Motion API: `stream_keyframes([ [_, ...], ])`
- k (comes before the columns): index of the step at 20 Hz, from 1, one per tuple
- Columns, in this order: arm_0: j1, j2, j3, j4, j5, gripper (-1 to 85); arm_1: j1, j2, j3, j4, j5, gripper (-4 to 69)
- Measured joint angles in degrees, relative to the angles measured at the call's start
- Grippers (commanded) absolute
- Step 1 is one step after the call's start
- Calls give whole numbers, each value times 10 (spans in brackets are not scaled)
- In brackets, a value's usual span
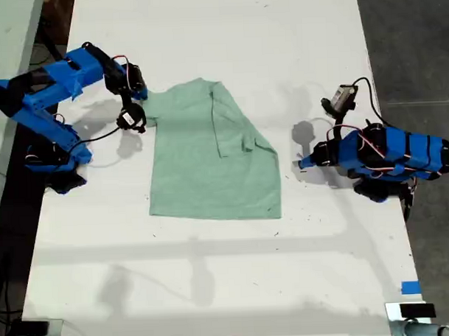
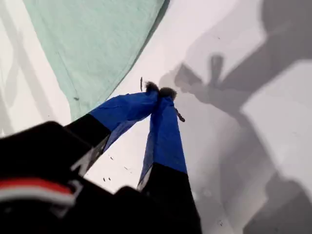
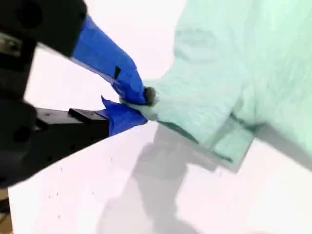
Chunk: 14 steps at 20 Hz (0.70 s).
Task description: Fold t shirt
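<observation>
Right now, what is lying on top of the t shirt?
One sleeve is folded inward onto the t shirt. My second gripper pinches the other sleeve's edge. What lies under the cloth is covered.

The t shirt [image 1: 209,157] lies mid-table [image 1: 214,286], my second gripper [image 1: 143,110] pinching its sleeve on the exterior view's left, my first gripper [image 1: 304,163] off to its right.
</observation>
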Motion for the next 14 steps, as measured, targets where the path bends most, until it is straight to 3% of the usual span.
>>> stream_keyframes([
  [4, 169, 54, -75, 12, -104, -1, 0, 0, 0, 0, 0, 3],
  [7, 292, 28, -105, -48, -168, -1, 0, 0, 0, 0, 0, 3],
  [9, 335, -15, -123, -98, -185, 131, 0, 0, 0, 0, 0, 3],
  [10, 345, -46, -142, -106, -191, 152, 0, 0, 0, 0, 0, 3],
  [11, 347, -78, -161, -108, -196, 145, 0, 0, 0, 0, 0, 3],
  [13, 346, -118, -196, -88, -200, -1, 0, 0, 0, 0, 0, 3],
  [14, 342, -117, -210, -73, -197, -1, 0, 0, 0, 0, 0, 3],
])
